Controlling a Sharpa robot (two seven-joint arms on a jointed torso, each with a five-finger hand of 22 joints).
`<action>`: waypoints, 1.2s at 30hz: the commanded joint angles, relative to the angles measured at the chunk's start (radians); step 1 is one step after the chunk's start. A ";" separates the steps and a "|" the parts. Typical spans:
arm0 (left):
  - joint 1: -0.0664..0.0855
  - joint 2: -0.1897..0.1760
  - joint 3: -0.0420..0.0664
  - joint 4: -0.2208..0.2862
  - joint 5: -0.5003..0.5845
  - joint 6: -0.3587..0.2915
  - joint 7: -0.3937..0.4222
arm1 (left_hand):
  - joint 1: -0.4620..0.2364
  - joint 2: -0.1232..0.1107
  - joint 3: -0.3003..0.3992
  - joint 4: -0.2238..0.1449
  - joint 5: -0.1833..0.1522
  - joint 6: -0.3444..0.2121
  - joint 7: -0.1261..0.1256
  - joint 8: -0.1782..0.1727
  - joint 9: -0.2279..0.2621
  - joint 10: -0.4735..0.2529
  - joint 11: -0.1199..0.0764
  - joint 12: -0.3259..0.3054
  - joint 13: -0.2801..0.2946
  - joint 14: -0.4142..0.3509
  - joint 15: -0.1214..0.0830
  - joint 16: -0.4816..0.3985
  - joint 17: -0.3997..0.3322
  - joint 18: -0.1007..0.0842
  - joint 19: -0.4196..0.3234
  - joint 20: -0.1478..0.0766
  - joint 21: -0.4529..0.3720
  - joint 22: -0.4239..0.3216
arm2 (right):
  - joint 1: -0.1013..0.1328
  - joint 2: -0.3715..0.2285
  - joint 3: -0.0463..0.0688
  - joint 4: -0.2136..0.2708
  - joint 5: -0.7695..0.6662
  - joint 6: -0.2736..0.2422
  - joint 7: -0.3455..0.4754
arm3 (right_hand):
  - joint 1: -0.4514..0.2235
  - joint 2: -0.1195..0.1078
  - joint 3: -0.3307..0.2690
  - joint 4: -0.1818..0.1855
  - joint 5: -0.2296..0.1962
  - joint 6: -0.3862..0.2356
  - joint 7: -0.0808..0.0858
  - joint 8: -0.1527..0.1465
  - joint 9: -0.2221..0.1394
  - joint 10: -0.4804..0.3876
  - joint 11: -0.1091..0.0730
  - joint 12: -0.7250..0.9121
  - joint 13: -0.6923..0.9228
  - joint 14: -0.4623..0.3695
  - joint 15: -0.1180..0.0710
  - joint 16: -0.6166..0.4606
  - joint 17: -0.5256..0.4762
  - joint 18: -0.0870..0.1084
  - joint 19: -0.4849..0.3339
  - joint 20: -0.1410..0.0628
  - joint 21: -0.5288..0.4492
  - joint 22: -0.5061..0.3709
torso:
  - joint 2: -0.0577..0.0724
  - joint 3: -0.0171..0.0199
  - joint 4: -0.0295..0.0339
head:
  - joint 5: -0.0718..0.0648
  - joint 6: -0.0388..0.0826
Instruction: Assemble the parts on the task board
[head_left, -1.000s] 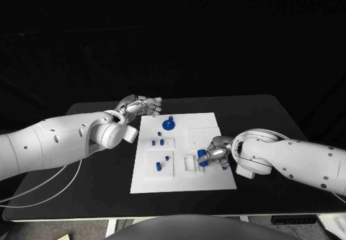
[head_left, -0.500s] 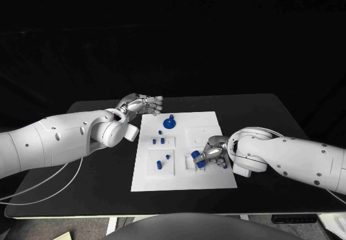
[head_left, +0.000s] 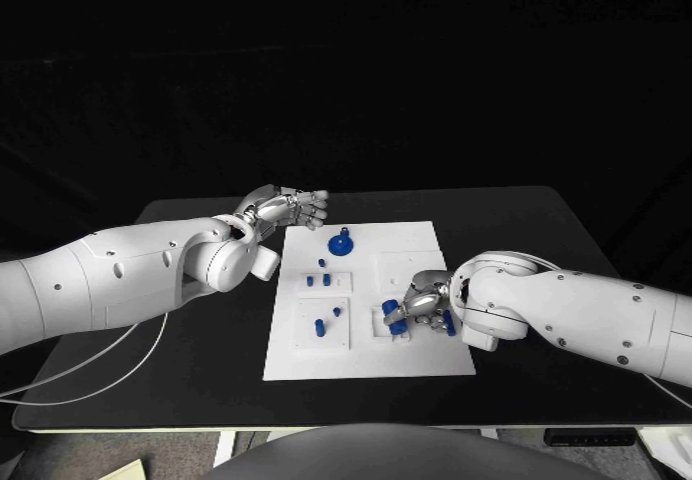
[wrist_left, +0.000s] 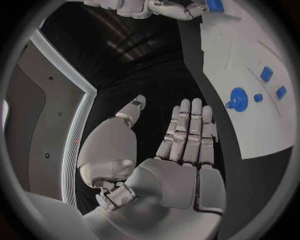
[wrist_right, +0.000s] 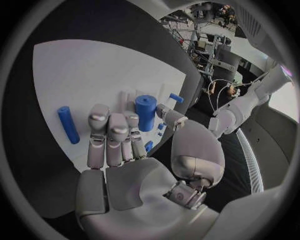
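Ahead of the left hand (head_left: 284, 208) the black table (head_left: 476, 210) lies bare beside the task board (head_left: 418, 355), whereas the right hand (head_left: 421, 303) is hemmed in (a blue cylinder (wrist_right: 145, 112) at its fingertips, a blue peg (wrist_right: 67, 124) lying beside them).

The black table (head_left: 202, 300) carries the white task board (head_left: 418, 355) at its middle, lying flat between the left hand (head_left: 286, 208) and the right hand (head_left: 423, 303)
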 joint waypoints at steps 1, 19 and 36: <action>0.001 0.001 0.001 0.003 0.003 0.011 0.004 | 0.001 0.009 0.000 -0.006 0.006 -0.005 0.001 0.007 -0.001 -0.005 0.000 0.001 -0.002 -0.002 0.002 -0.006 0.002 0.015 0.000 0.009 -0.006 0.002 | -0.001 0.004 -0.001 0.000 0.004 0.016 0.003 | -0.006 0.003 -0.004 -0.001 0.002 0.006 0.000 -0.003 0.002 0.006 0.000 -0.004 0.000 0.001 -0.006 -0.006 0.001 0.056 0.000 0.008 0.006 0.010 | 0.000 0.0001 -0.0006 | 0.003 -0.002; 0.001 0.002 0.001 0.000 0.002 0.011 -0.001 | -0.001 0.011 -0.001 -0.007 0.006 -0.004 0.001 0.008 -0.002 -0.005 0.000 0.001 -0.002 -0.001 0.002 -0.008 0.003 0.015 0.001 0.009 -0.007 0.003 | -0.001 0.009 0.000 0.021 0.002 0.012 0.015 | -0.009 0.009 -0.007 -0.007 0.001 0.008 -0.001 -0.005 0.001 0.006 -0.001 -0.004 0.001 0.001 -0.007 -0.006 0.002 0.056 0.000 0.007 0.006 0.010 | -0.001 0.0007 -0.0009 | 0.007 -0.009; 0.001 0.001 0.001 0.001 0.002 0.011 -0.004 | -0.001 0.013 -0.001 -0.007 0.006 -0.005 0.001 0.008 -0.002 -0.005 0.000 0.001 -0.002 -0.001 0.002 -0.009 0.004 0.015 0.001 0.009 -0.007 0.003 | -0.001 0.018 -0.001 -0.003 -0.011 0.000 0.016 | -0.042 -0.052 -0.001 0.024 -0.049 0.007 -0.001 -0.011 -0.003 0.004 -0.001 -0.009 0.005 0.001 -0.008 -0.010 0.004 0.056 0.003 0.003 0.002 0.005 | 0.000 0.0010 -0.0007 | 0.010 -0.012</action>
